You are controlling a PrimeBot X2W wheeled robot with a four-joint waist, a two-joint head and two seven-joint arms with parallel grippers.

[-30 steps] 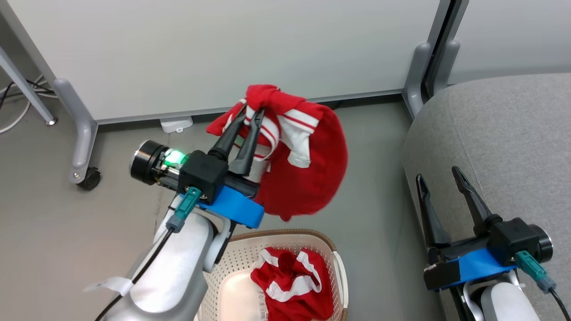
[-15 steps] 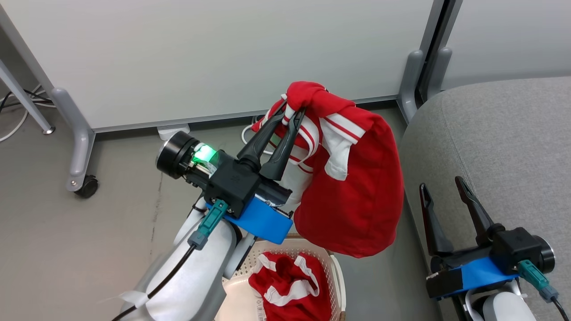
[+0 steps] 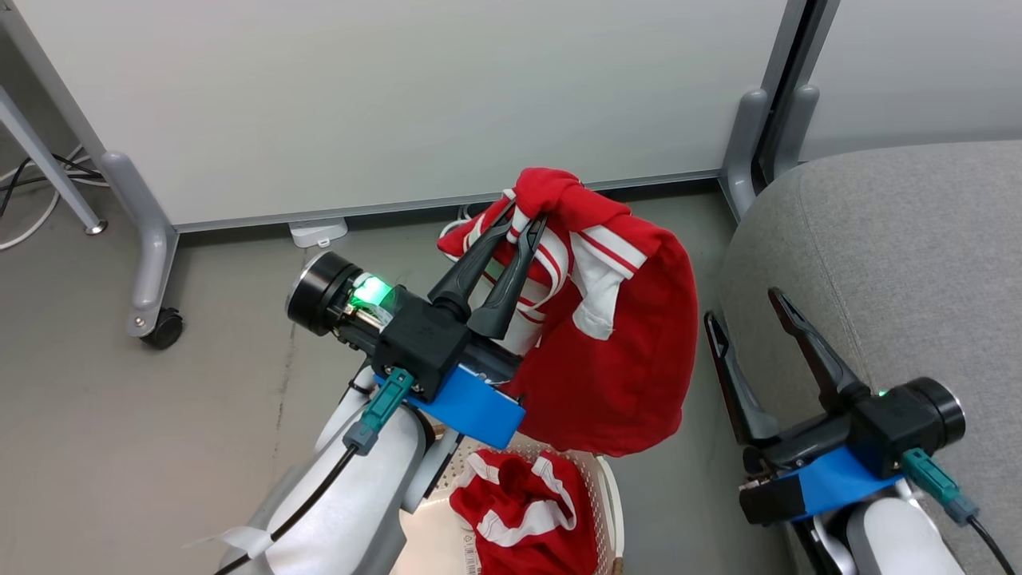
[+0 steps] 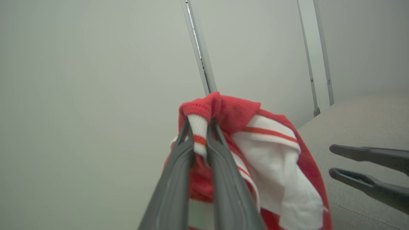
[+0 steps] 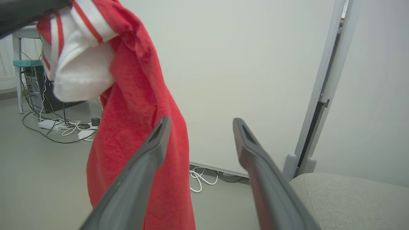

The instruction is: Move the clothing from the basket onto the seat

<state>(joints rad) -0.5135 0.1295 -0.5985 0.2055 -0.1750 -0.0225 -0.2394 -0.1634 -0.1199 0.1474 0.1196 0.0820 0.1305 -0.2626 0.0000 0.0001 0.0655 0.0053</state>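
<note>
My left gripper (image 3: 527,216) is shut on a bunched fold of one red garment with white stripes (image 3: 615,351), which hangs in the air between the basket and the seat. The left wrist view has the fingers (image 4: 199,124) pinching its white collar, red cloth (image 4: 233,111) draped over the tips. A second piece of red clothing (image 3: 519,511) lies in the cream basket (image 3: 611,495) at the bottom edge. My right gripper (image 3: 742,307) stands open just right of the hanging garment, at the edge of the grey seat (image 3: 902,239). In the right wrist view its fingers (image 5: 202,121) are spread, the garment (image 5: 137,111) left of them.
White partition panels on grey feet, one with a castor (image 3: 164,327), stand behind. A white power strip (image 3: 318,231) and cables lie at their base. A thin table leg (image 3: 48,168) is at the far left. Bare grey floor surrounds the basket.
The left gripper carried the red garment rightward toward the seat, then held about still. The right gripper moved forward and left, closer to the hanging garment. The camera shifted a little.
</note>
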